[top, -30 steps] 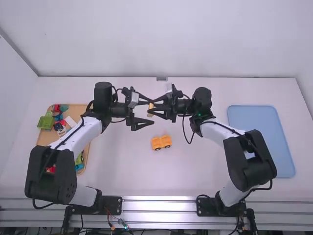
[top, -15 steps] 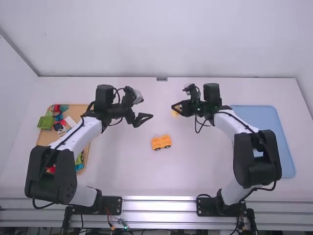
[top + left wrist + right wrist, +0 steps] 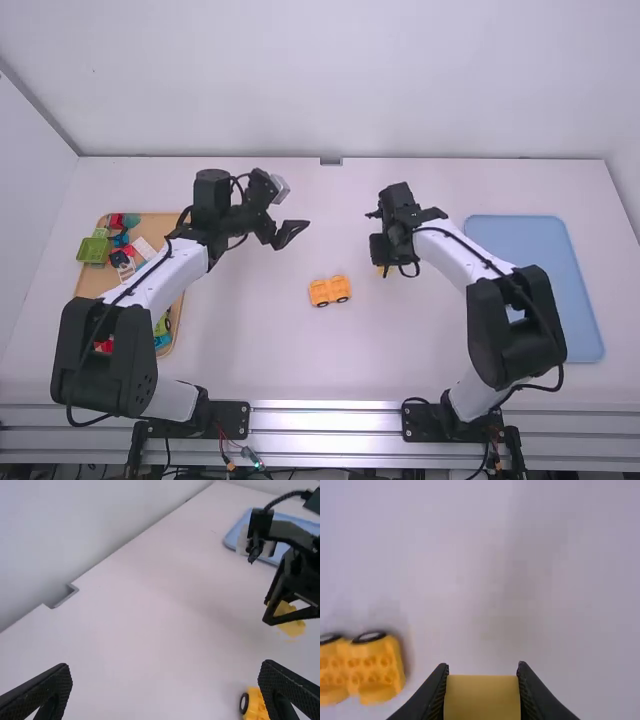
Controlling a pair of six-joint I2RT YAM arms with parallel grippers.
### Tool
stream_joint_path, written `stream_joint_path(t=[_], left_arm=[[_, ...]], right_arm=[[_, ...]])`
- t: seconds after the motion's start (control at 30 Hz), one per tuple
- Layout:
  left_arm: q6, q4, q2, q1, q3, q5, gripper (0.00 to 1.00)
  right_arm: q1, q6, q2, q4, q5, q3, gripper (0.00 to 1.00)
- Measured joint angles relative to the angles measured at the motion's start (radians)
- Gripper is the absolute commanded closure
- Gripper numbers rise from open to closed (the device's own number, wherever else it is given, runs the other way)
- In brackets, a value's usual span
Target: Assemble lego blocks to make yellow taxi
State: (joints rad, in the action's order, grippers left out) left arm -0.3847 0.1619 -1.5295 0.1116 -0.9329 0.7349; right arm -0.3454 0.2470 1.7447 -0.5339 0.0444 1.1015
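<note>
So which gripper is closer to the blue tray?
Right. The right gripper, holding a yellow block, is to the left of the blue tray; the open left gripper is on that same side, much farther off.

The orange toy car base (image 3: 330, 292) sat on the white table (image 3: 270, 340). From it, the left gripper (image 3: 288, 234) was at 11 o'clock. The right gripper (image 3: 384, 268), with a small yellow block (image 3: 391, 271), was at 2. A tan tray (image 3: 88, 283) of toy blocks (image 3: 122, 258) was at 9, a blue tray (image 3: 560, 300) at 3.
</note>
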Motion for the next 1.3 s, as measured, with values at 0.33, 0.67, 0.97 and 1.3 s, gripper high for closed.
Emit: stream_joint_path(t=[0.33,0.67,0.97,1.3], left_arm=[[0.0,-0.021,0.0,0.0,0.0,-0.004,0.01],[0.03,-0.022,0.0,0.0,0.0,-0.004,0.01],[0.045,-0.018,0.0,0.0,0.0,-0.004,0.01],[0.052,-0.019,0.0,0.0,0.0,-0.004,0.01]], right_arm=[[0.003,0.705,0.0,0.129,0.11,-0.145,1.0],[0.069,1.236,0.0,0.036,0.14,-0.161,1.0],[0.058,1.397,0.0,0.028,0.12,-0.161,1.0],[0.02,1.562,0.002,-0.002,0.082,-0.161,1.0]])
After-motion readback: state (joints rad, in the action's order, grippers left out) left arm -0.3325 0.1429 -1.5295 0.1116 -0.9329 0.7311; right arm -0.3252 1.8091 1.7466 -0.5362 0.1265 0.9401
